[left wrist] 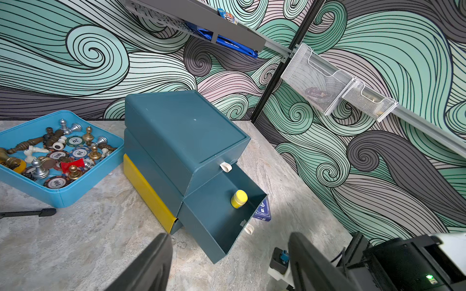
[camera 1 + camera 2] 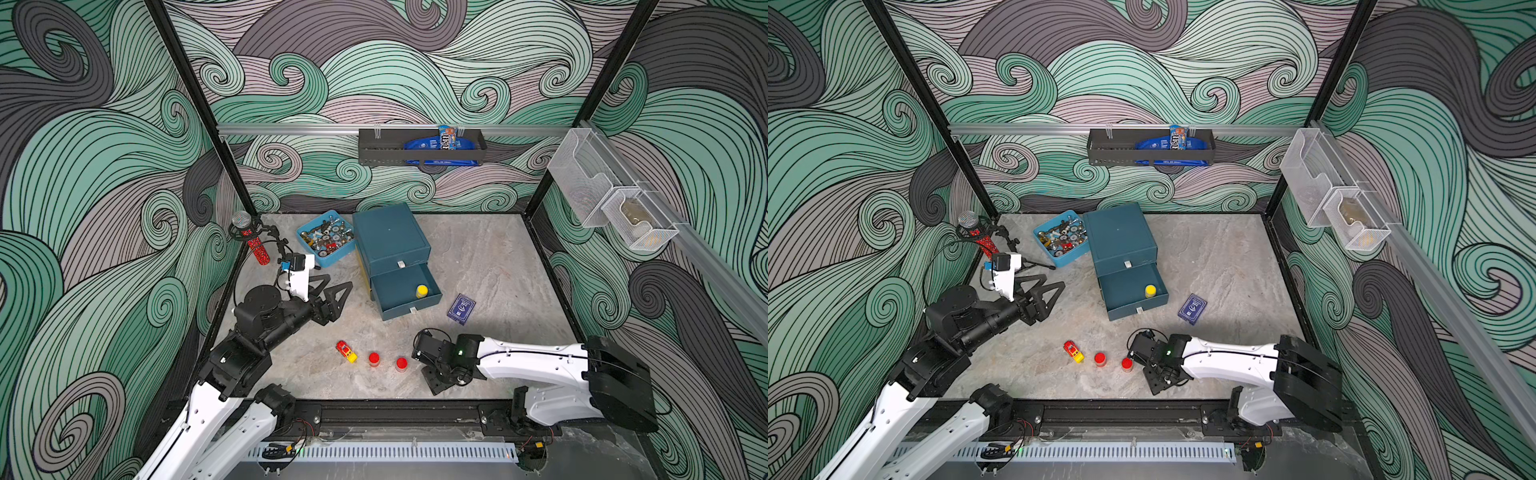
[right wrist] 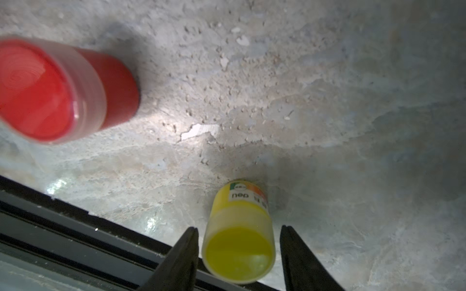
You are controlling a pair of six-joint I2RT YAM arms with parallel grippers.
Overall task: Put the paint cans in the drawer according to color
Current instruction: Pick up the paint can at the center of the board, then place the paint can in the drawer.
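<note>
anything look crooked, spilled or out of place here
The drawer cabinet looks askew: its stacked tiers do not line up, with the top one twisted against those below, and a yellow panel shows along the bottom tier's side. The red paint cans stand upright; nothing is spilled.

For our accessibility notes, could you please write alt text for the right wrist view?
A yellow paint can stands upright between the open black fingers of the right gripper, with a gap on each side. A red paint can stands apart on the grey stone-look table.
</note>
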